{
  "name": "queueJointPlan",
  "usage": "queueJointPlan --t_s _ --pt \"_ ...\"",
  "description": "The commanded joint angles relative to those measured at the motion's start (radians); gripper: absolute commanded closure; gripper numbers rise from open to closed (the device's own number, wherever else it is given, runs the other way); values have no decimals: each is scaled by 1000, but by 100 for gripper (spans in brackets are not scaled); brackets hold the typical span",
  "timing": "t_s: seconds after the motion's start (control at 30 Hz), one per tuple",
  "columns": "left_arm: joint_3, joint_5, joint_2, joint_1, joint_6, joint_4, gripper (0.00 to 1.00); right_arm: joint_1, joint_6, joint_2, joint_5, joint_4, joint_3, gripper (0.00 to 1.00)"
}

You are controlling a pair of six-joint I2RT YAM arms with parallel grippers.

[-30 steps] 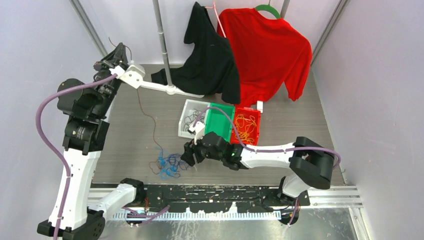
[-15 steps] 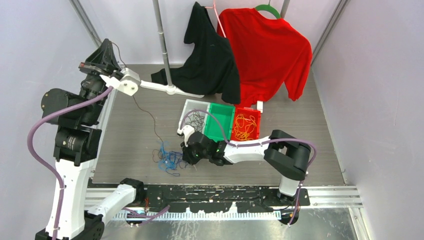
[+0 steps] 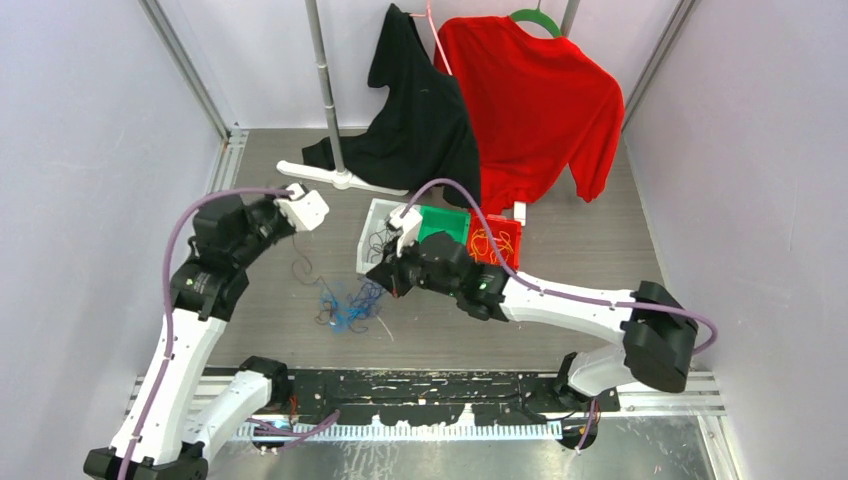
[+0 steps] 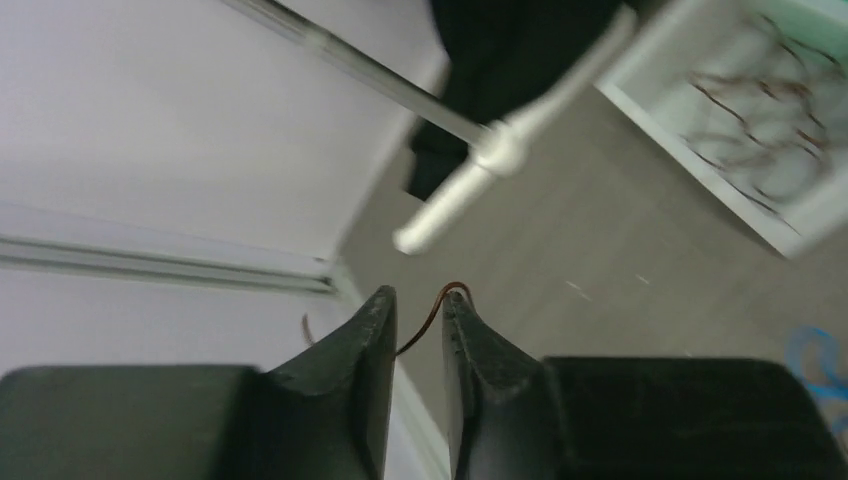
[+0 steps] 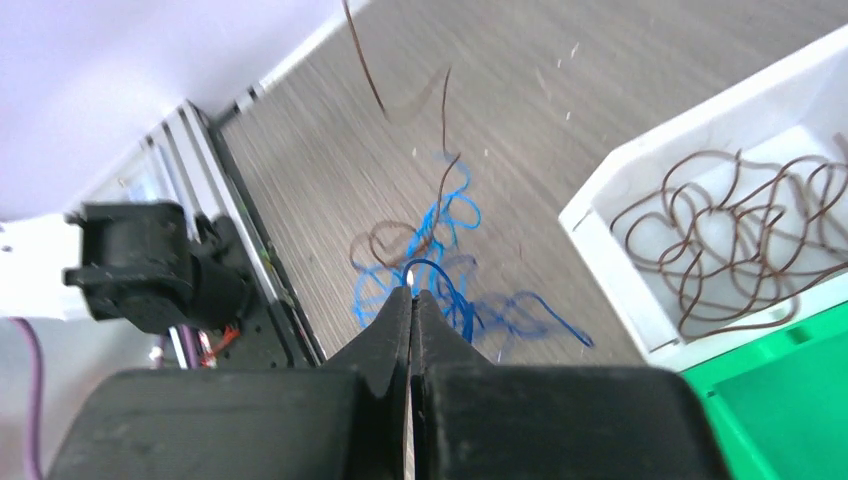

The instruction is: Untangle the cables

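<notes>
Right gripper (image 5: pixel 411 292), clamped on a blue cable (image 5: pixel 462 305), sits right at the tangle (image 3: pixel 345 308). Your left gripper (image 4: pixel 418 305) stands off, barely cracked, brown cable (image 4: pixel 452 285) between jaws.

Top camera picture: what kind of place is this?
Probably a robot test booth: plain pale walls box in a grey table, two white-and-black robot arms are bolted at its near edge, and a white plastic bin holds brown wires.

A red shirt (image 3: pixel 535 100) on a green hanger (image 3: pixel 535 17) hangs at one o'clock, with a black shirt (image 3: pixel 425 110) touching it at twelve beside a metal pole (image 3: pixel 322 70). Mid-table (image 3: pixel 580 230), a white bin (image 3: pixel 366 240), a green bin (image 3: pixel 445 222) and a red bin (image 3: pixel 515 240) sit touching in a row.
</notes>
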State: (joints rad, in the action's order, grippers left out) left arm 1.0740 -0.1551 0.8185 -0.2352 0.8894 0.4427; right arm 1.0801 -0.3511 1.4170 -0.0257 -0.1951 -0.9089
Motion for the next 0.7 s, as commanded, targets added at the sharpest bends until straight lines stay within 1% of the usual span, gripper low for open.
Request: queueJointPlan --t_s 0.0,0.03,0.1,0.17,0.27,0.33,0.4,0.53,0.6,0.67 --pt "-95 -84 -63 4 -138 167 64 -36 -31 -97 -49 -79 6 99" --pt "-112 -105 -70 4 -151 197 57 -46 -33 -112 -63 -87 1 99" --pt "-124 -164 -83 5 -169 255 46 -61 -42 -139 -91 -101 -13 99" --pt "-116 -245 -98 8 -188 310 41 -76 -60 -158 -120 -118 -40 99" --pt "-59 -398 -103 9 -196 404 35 -101 -113 -156 -196 -162 -80 99" --pt "-10 -509 -94 8 -235 437 33 -105 -142 -139 -234 -184 -114 99" --pt "17 -592 -93 8 -279 433 32 -106 -179 -115 -280 -211 -150 99" --pt "9 -673 -121 9 -395 298 34 -105 -243 -68 -361 -269 -206 99" --pt "23 -713 -122 9 -419 284 35 -104 -256 -51 -384 -268 -225 99" --pt "46 -745 -114 8 -419 309 39 -102 -258 -42 -398 -269 -234 99"
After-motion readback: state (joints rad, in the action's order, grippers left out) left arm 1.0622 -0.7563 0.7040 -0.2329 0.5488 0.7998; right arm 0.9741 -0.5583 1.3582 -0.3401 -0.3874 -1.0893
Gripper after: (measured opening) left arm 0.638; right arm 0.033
